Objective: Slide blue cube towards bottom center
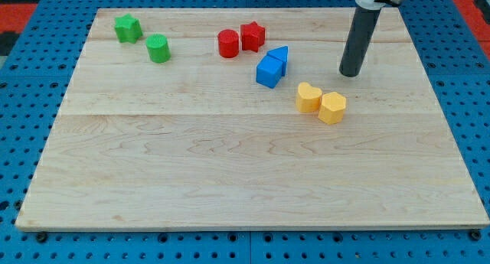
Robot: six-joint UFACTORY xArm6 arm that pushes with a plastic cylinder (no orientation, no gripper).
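The blue cube [268,71] sits on the wooden board [230,164] a little above and right of its middle. A blue triangular block [279,57] touches its upper right side. My tip [350,73] rests on the board to the right of the blue cube, well apart from it, at about the same height in the view. The dark rod rises from it toward the view's top right.
A yellow heart block [308,98] and a yellow hexagonal block [332,108] touch each other, below and between the cube and tip. A red cylinder [228,44] and red star [253,36] sit upper left of the cube. A green star [127,28] and green cylinder [158,48] sit at upper left.
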